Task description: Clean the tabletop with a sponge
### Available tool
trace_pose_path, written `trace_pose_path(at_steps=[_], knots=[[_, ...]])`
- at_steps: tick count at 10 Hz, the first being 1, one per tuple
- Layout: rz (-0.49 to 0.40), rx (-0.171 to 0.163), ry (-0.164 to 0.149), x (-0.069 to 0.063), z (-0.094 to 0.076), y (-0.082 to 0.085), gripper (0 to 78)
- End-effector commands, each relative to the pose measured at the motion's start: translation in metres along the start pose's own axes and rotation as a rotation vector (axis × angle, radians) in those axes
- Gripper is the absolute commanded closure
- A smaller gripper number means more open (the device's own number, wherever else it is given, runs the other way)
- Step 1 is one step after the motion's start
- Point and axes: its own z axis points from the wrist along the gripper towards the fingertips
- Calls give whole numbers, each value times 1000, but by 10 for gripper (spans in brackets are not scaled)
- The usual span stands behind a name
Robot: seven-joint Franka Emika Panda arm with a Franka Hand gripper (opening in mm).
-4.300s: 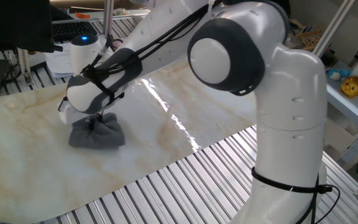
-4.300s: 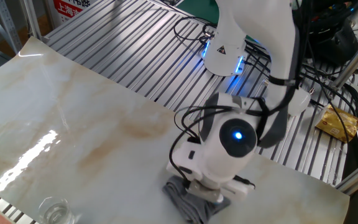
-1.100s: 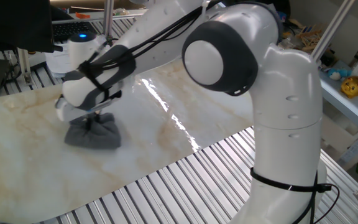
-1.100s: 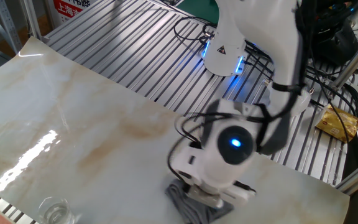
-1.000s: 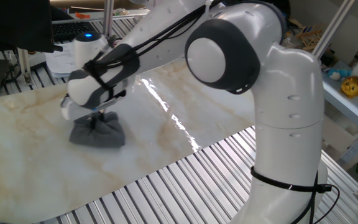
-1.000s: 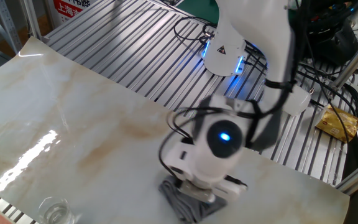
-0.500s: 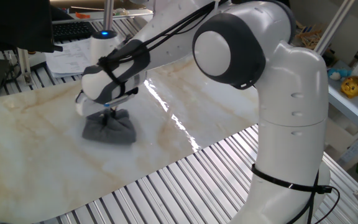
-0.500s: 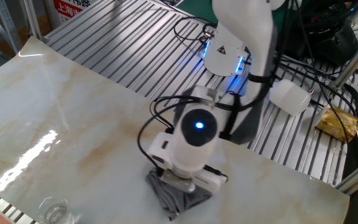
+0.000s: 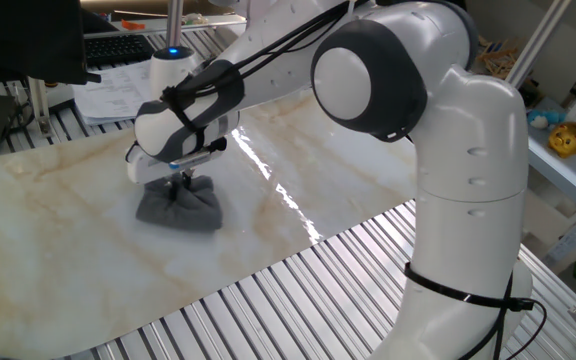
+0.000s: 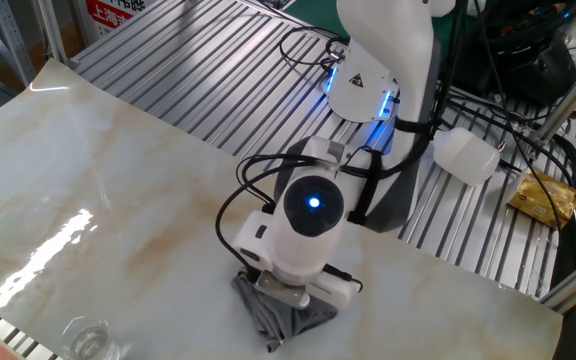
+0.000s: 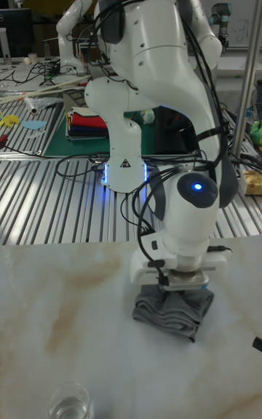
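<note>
1. The jaws point straight down and pinch a raised fold at the middle of the sponge (image 9: pixel 180 205); in one fixed view the two dark fingers (image 9: pixel 180 182) sink into the cloth close together, so they read as clamped on it.
2. The sponge is a dark grey, wrinkly pad, bunched up around the grip and spread flat at its edges, lying on the counter (image 9: pixel 58 240). It sits left of centre in one fixed view, at the lower middle of the other fixed view (image 10: pixel 273 306), and well below and right of centre in the tall fixed view (image 11: pixel 172 310).
3. The jaws' white mount (image 10: pixel 298 283) hides part of the sponge in the other fixed view; the whole lower part of the cloth shows there.
4. Above the mount, the rounded white wrist (image 11: pixel 191 208) carries a lit blue dot, and black cables loop along the arm (image 9: pixel 368 70) back toward its base.
5. The counter is a glossy cream slab with tan veins, and a bright streak of glare crosses it right of the sponge in one fixed view.
6. A clear glass (image 11: pixel 70 401) stands on the counter at the lower left of the tall fixed view, well apart from the sponge.
7. Ribbed silver slats (image 10: pixel 198 80) surround the slab, and the arm's base (image 11: pixel 125 157) stands on them with a blue glow at its foot.
</note>
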Motion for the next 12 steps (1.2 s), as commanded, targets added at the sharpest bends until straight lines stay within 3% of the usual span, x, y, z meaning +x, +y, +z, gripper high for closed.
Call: trace_pose_path(at_steps=[1, 4, 7, 10, 12], knots=[[-80, 2, -4, -1, -1, -1, 763], [-105, 3, 5, -9, -13, -19, 763], [-112, -6, -7, -13, -19, -38, 763], [-116, -16, -9, -15, -13, -37, 763], [-104, -42, -21, -14, -12, -41, 763]])
